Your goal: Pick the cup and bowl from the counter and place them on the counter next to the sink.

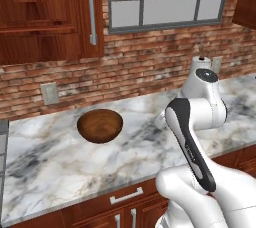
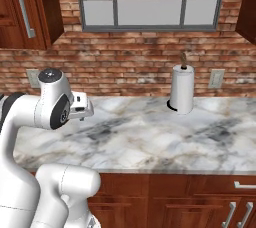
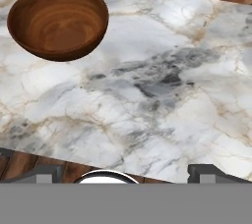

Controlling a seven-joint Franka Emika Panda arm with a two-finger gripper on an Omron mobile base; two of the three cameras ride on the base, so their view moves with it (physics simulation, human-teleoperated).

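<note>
I see the bowl (image 1: 100, 125) sitting upright on the counter (image 1: 45, 157), at about ten o'clock in my hand view. My gripper (image 3: 123, 174) hangs above the counter's front edge, well apart from the bowl, fingers spread wide and holding nothing.

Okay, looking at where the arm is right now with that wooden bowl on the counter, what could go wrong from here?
The bowl is wide, and the open gripper may not span it, so a rim pinch could slip or tip it. The bowl sits off to one side of the hand view, not centred between the fingertips, so a straight descent would likely land on bare counter. The paper towel roll stands upright near the back wall; a wide swing could topple it.
</note>
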